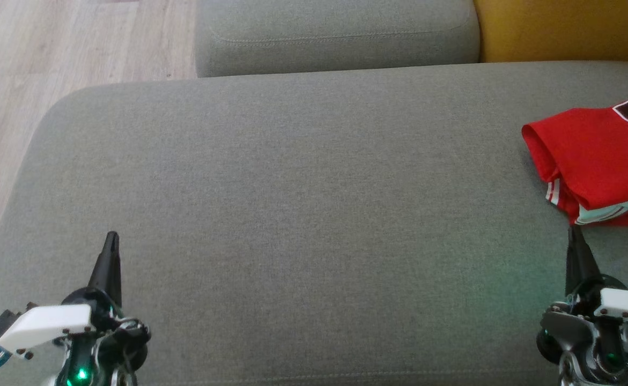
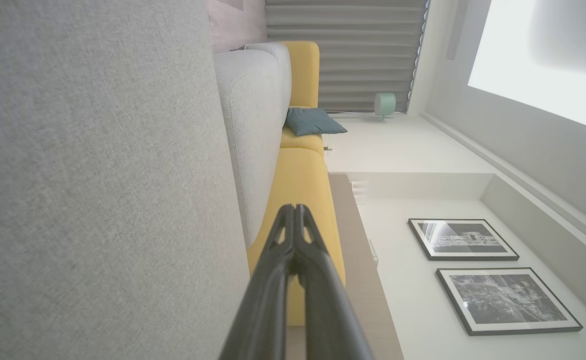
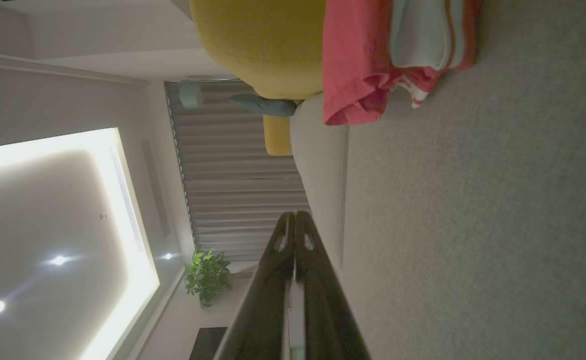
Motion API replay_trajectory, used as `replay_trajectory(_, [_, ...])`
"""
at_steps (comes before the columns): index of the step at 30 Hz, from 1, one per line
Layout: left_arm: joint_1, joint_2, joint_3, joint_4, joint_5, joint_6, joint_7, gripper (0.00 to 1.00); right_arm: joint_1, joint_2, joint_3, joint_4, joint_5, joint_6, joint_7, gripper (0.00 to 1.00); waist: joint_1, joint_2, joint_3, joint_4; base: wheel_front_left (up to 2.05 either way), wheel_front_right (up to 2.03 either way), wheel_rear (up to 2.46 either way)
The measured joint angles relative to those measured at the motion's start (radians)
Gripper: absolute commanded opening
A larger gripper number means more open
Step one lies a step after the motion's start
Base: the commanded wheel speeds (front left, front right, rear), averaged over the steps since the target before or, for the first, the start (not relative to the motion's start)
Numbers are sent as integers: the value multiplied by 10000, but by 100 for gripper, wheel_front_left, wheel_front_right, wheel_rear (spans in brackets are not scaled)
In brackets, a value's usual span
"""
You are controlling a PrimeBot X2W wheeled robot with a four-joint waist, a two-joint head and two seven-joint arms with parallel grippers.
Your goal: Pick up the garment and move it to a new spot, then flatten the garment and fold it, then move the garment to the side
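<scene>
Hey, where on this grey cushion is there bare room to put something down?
The whole middle of the grey cushion is bare, from the left gripper across to the red garment and up to the grey back cushion. It is crowded only at the far right, where the garment lies just ahead of the right gripper.

The red garment (image 1: pixel 598 155) has a big dark number with a white edge on it, at the far right of the head view; it starts with what looks like a 2; the picture's edge cuts the rest off, so it cannot be read.
</scene>
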Motion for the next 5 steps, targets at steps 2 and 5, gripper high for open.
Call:
replay_trajectory(2, [0, 0, 0, 0, 2, 0, 0, 0, 0, 2, -4, 2, 0, 0, 0, 0, 0, 0, 0, 0, 0, 0, 0])
replay_trajectory(5, [0, 0, 0, 0, 0, 0, 0, 0, 0, 4, -12, 2, 0, 0, 0, 0, 0, 0, 0, 0, 0, 0, 0])
